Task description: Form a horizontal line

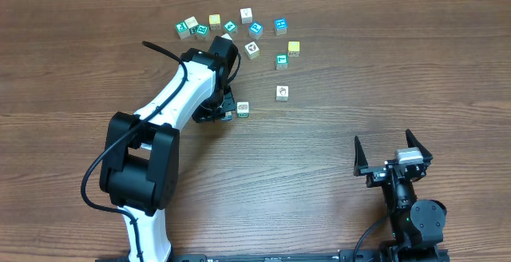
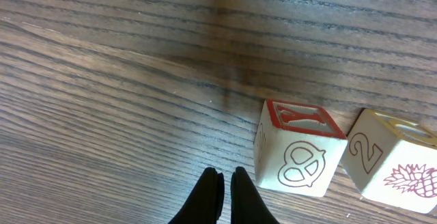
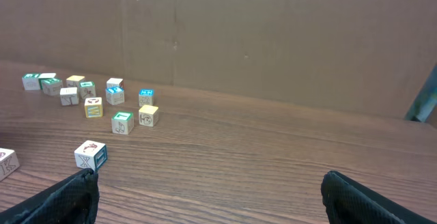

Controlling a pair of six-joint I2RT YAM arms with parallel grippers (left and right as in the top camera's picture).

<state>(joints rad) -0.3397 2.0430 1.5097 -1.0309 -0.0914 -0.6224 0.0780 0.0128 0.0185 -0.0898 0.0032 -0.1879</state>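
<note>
The left claw (image 2: 225, 177) is clenched on nothing, its two smooth black fingers pressed together just above the bench (image 2: 102, 80), a dark brown surface with fine parallel wood grain. Just to its right stands the "8" cube (image 2: 297, 152), pale wood with a red-framed top and an "8" outlined on its side. The pineapple cube (image 2: 392, 166) sits just beside it, turned slightly, cream-faced with a "2" and a red pineapple (whether the two corners touch I cannot tell).

From overhead, the glossy white-and-black left arm (image 1: 172, 94) stretches across the bench to this spot. Beyond it lie the loose cubes (image 1: 282, 93), small and square-edged, with white, teal and yellow tops.

The horizontal line (image 1: 192, 27) sits at the far left end of that scatter, well apart from the left claw. It is three tiny cubes, white-faced and teal, close together in a short uneven row.

The right claw (image 1: 385, 144) is held above the near right of the bench, released, its matte black fingers spread wide around empty air.
</note>
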